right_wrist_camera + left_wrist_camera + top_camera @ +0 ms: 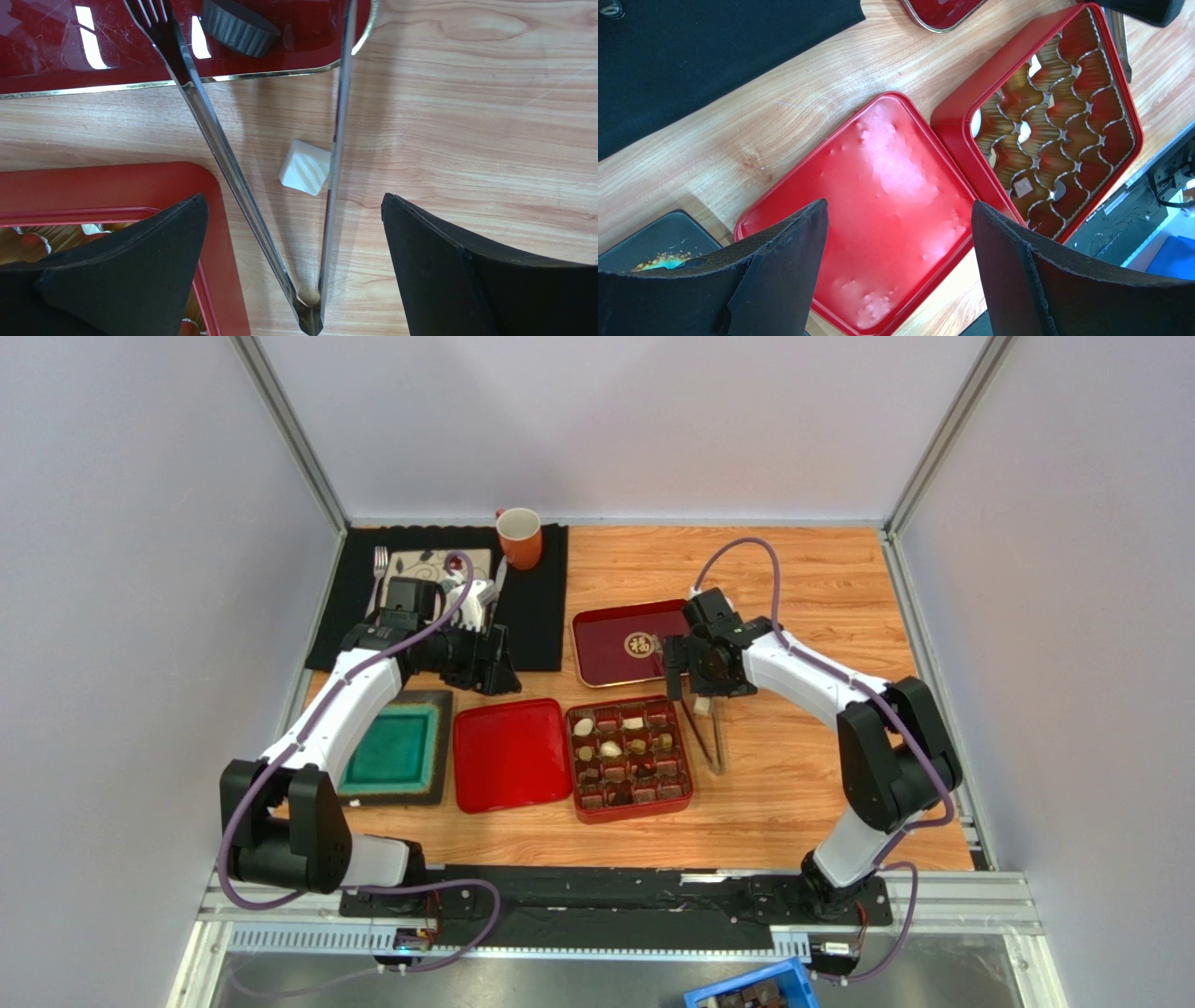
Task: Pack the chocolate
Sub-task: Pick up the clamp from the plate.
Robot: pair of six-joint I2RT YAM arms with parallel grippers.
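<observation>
The left tool (898, 210) hangs released, its two black fingers spread wide and holding nothing, above a flat, glossy red square lid (871, 168) that lies on the wood-grain bench (814, 588). Just beside the lid on its right sits the red square box with gridded compartments (572, 773), and several small dark and white chocolates (610, 749) rest in its cells; other cells show only their gold-brown liner. The right tool (293, 203) is released too, jaws wide apart and empty, poised over a pair of slim metal tongs (226, 162) that lie on the bench just to the right of the box, their arms spreading towards a dark red tray with a gold emblem (606, 647). One white ridged square chocolate (305, 166) lies on the bare bench between the tongs' arms, touching or almost touching the right-hand one, outside the box. A dark round fluted piece (238, 26) rests on the tray; whether it is chocolate is hard to tell. Farther back, an orange mug (519, 536) stands on a black mat (540, 609).
</observation>
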